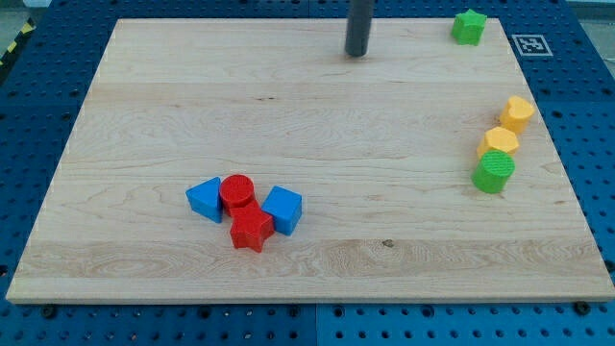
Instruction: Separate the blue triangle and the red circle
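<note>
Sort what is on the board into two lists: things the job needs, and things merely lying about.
Needed: blue triangle, red circle, my tip.

Lying about: red star, blue cube, green star, two yellow blocks, green cylinder.

Blue triangle point(204, 199) touches red circle point(236, 192) on its left; my tip point(357, 54) far above.

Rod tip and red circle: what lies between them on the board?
Nothing: in the camera view only bare wood separates my tip from the red circle.
</note>
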